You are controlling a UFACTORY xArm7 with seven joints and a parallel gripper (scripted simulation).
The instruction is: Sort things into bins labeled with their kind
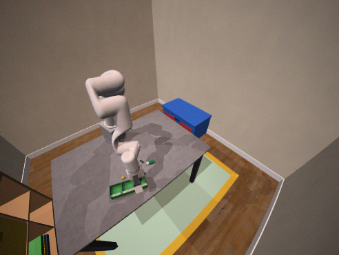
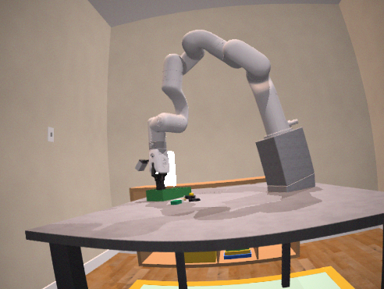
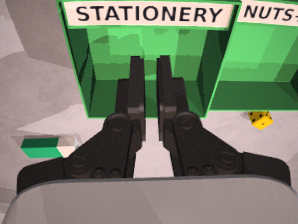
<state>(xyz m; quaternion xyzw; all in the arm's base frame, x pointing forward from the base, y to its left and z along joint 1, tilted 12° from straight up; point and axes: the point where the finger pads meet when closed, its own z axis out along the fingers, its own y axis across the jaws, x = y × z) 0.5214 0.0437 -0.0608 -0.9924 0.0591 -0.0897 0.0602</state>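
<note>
Now your claw hangs nearly closed, gripping nothing, over the STATIONERY bin near the table's front edge. The NUTS bin adjoins it; a yellow die and eraser lie beside. A blue cabinet stands in the room's corner.

Two labels are legible, both in the wrist view. The white strip on the front rim of the left green bin reads "STATIONERY" in black capitals. The white strip on the adjoining right green bin reads "NUTS", cut off at the frame edge. No other text is readable.
</note>
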